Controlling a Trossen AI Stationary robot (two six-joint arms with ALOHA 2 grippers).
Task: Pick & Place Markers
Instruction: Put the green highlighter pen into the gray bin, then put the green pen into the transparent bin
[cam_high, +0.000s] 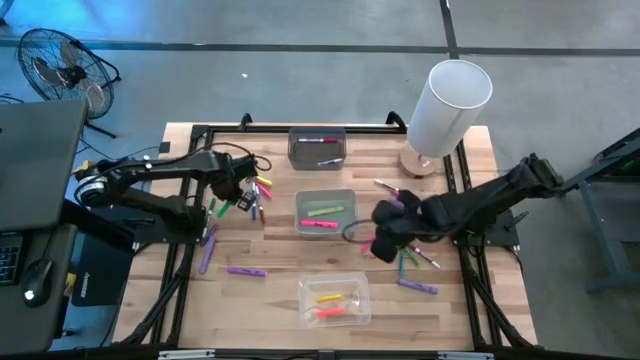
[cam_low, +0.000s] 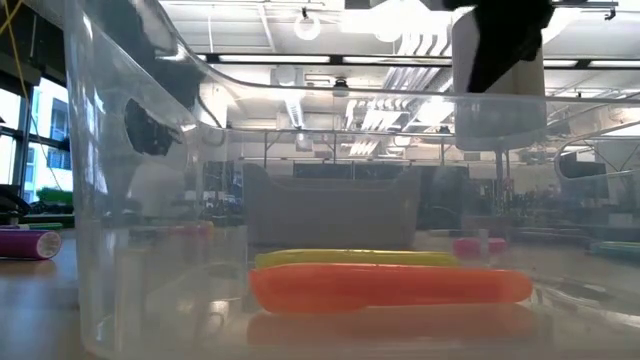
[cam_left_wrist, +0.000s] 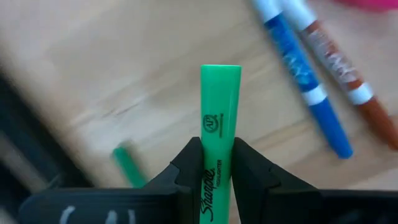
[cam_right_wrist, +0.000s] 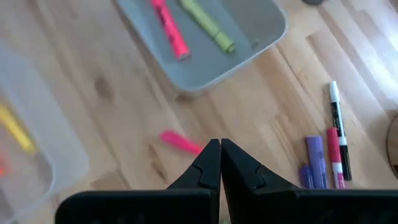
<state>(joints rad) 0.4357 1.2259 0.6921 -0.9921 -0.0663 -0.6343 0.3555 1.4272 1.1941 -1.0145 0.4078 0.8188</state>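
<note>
My left gripper (cam_high: 224, 197) hangs over the table's left side, shut on a green highlighter (cam_left_wrist: 220, 118). Loose markers (cam_high: 258, 193) lie beside it, among them a blue one (cam_left_wrist: 305, 81) and a brown one (cam_left_wrist: 339, 68). My right gripper (cam_right_wrist: 219, 150) is shut on nothing, above the table to the right of the grey middle bin (cam_high: 325, 212). A pink marker (cam_right_wrist: 180, 142) lies on the wood below it. More markers (cam_right_wrist: 324, 158) lie to its side. My left gripper pinches the green highlighter's barrel (cam_left_wrist: 219, 163) between its two fingers, from above with the fingers pointing down. The highlighter's free end (cam_left_wrist: 221, 71) sticks out past the fingertips. It looks lifted off the wood.
A dark grey bin (cam_high: 317, 147) with markers stands at the far middle. A tall white cylinder (cam_high: 447, 105) stands at the far right. Purple markers (cam_high: 245, 270) lie on the near left and one (cam_high: 418, 286) on the near right. The clear bin holds yellow and orange markers (cam_low: 385, 283).
</note>
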